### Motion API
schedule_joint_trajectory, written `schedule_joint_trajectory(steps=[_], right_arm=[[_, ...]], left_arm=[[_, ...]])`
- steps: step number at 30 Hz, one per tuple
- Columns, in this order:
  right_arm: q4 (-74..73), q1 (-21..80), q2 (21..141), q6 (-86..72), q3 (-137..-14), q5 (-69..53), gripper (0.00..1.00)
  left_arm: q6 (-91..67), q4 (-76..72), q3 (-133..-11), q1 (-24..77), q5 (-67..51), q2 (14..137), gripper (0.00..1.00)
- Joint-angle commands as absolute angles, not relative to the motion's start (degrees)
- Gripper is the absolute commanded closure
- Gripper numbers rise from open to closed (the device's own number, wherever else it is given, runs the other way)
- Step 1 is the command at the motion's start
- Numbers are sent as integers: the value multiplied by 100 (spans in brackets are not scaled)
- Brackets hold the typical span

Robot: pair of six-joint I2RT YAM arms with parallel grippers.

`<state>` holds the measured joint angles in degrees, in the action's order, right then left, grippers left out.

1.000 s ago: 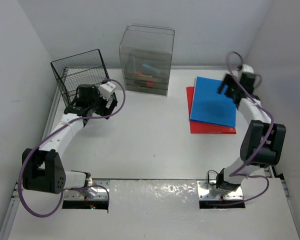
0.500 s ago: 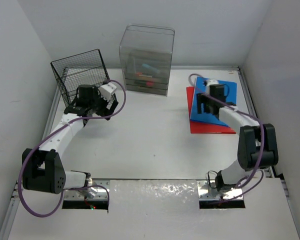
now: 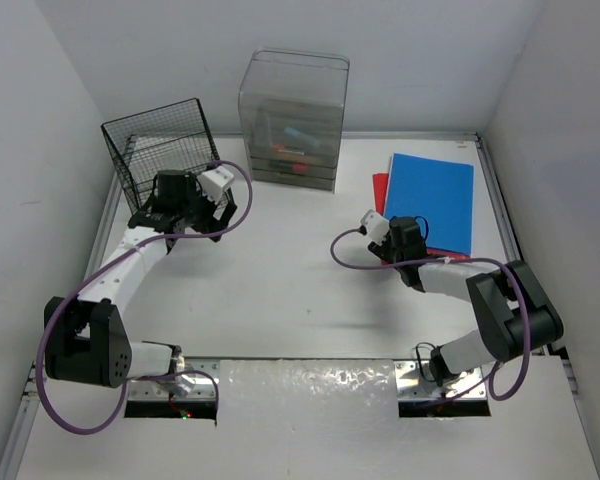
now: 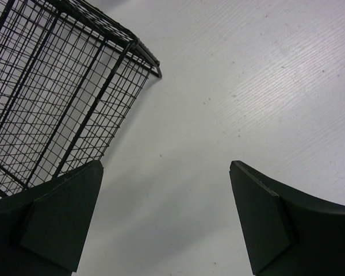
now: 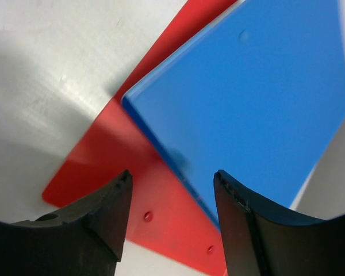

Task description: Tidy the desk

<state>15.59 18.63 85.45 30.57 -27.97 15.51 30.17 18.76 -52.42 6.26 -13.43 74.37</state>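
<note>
hanging at the left edge of the folder stack, near its near corner, the right gripper (image 5: 172,178) is released, jaws apart with nothing between them. below the gap the wrist view shows a rounded corner of the red folder (image 5: 98,161) and the edge of the blue folder (image 3: 432,200), which lies skewed on top. the table (image 3: 300,290) spans the whole workspace under both arms, walled on three sides, and carries everything. main risk: both folders lie flat on the table, so fingers coming down may scrape the surface or skate over the slick cover and find no edge to bite. a pinch could also catch the blue folder alone and leave the red one, or drag the pair sideways toward the right rail. lifted by one corner, a cover may splay open and the stack may fan apart. height above the stack is hard to judge from these views. the left gripper (image 4: 167,169) is also released and empty, just beside the wire basket (image 3: 160,150). a careless sweep there would likely shove the light basket. the clear drawer box (image 3: 293,115) sits at the far edge, well apart from both arms.
</note>
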Motion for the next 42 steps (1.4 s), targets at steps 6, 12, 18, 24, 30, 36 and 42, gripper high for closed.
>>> schedule_joint_trajectory(steps=[6,12,18,24,30,36,42], right_arm=[[3225,1986,8559,3840,-2549,1547,45],[4042,2319,8955,4367,-2338,1977,48],[4605,2882,9219,5211,-2188,2600,49],[5195,2988,9790,5844,-2206,3172,51],[5536,2988,10177,6213,-2241,3471,53],[6001,2918,10783,6538,-2452,3577,54],[6591,2848,11381,6891,-2654,3797,63]], left_arm=[[3111,1837,-5449,545,-1503,7444,9],[3138,1872,-5458,545,-1494,7400,9],[3155,1916,-5467,545,-1538,7400,9],[3199,1942,-5458,536,-1538,7365,9],[3199,1960,-5467,545,-1547,7339,9],[3217,1986,-5475,545,-1547,7330,9],[3217,1978,-5484,545,-1547,7295,9]])
